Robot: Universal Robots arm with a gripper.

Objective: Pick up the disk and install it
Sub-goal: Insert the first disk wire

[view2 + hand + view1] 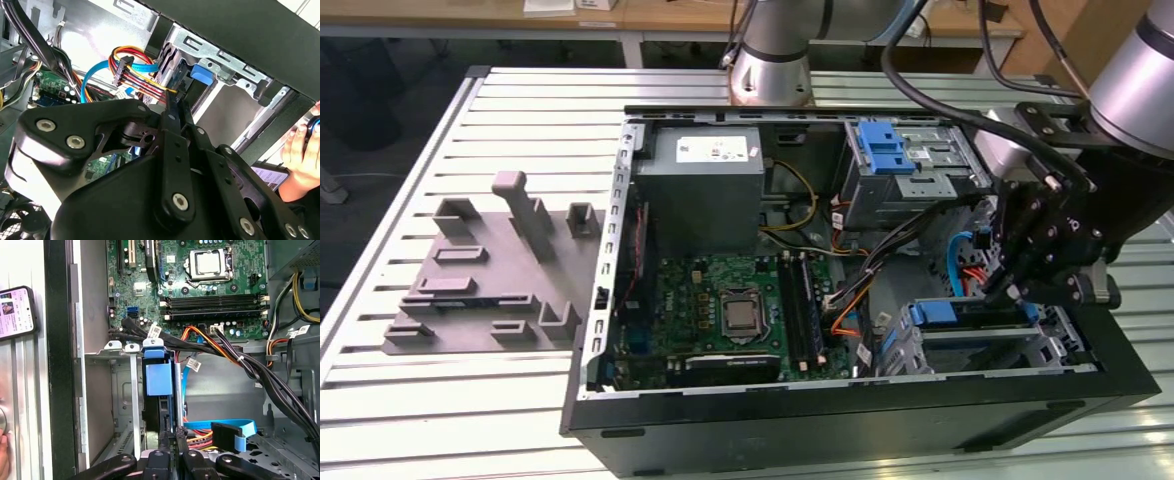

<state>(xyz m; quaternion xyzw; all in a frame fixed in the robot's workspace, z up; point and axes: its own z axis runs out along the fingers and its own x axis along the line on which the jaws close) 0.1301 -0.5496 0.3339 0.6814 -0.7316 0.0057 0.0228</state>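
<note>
One gripper reaches into the open computer case on the worktop, at the drive cage in the case's front corner. Its jaws look closed on the end of the disk's caddy, which stands upright in that cage.

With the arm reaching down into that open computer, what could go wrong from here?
1. The gripper sits at the disk in its bay, with loose cables close beside it; it might snag or tug one.
2. A person's hand rests close to the case beside the arm, so a sudden motion could hit it.
3. The bay looks tight, so a slightly tilted disk could jam against the metal rails.
</note>
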